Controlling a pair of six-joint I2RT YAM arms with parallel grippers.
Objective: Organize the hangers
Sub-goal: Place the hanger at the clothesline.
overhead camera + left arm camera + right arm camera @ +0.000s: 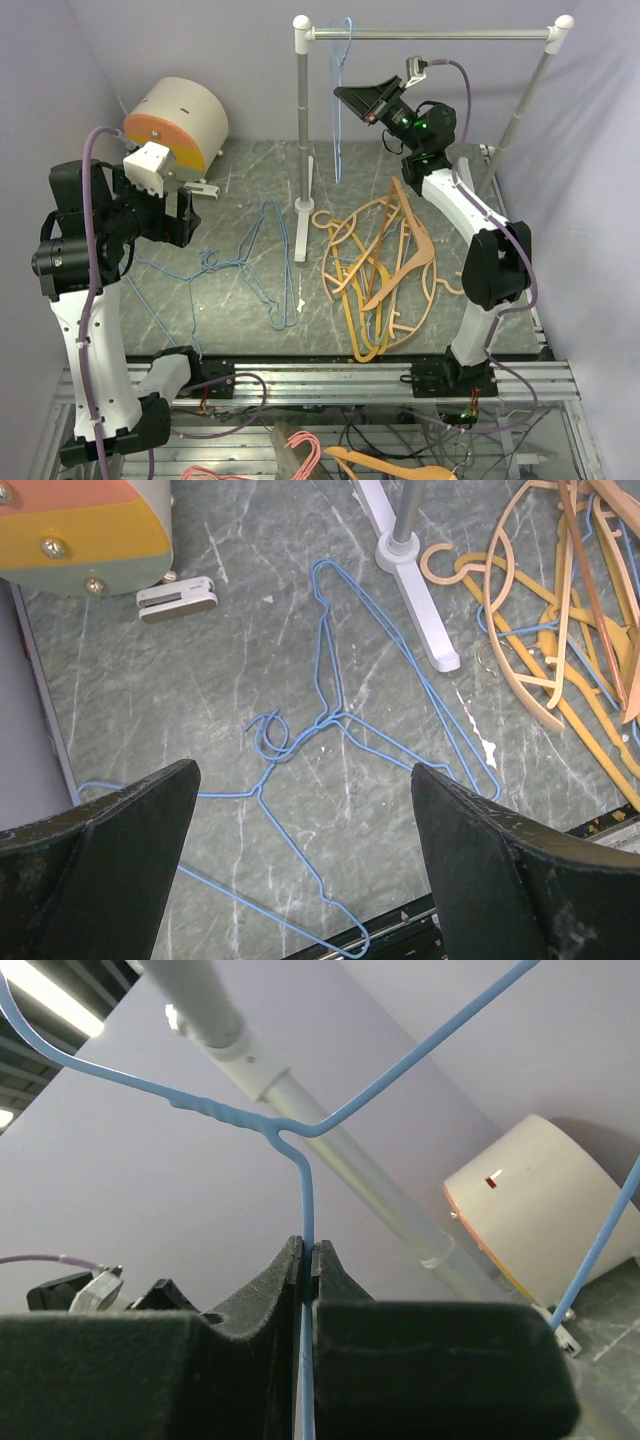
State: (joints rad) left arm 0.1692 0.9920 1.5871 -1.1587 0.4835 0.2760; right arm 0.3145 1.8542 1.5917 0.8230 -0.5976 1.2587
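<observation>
Right gripper [305, 1252] is clamped on a light-blue wire hanger [303, 1185], held upright with its hook at the rack rail [430, 34]. I judge the hanging step is in hand; next I must confirm the hook seats, then release cleanly. Left gripper [305, 775] hovers wide open over blue hangers [330, 715] on the table [150, 710]. Orange hangers [380, 270] lie heaped nearby.

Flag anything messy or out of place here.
The blue wire hangers lie tangled on the table, and the orange hangers sit in an interlocked heap. Only one blue hanger is up at the rail, pinched in the right gripper.
</observation>
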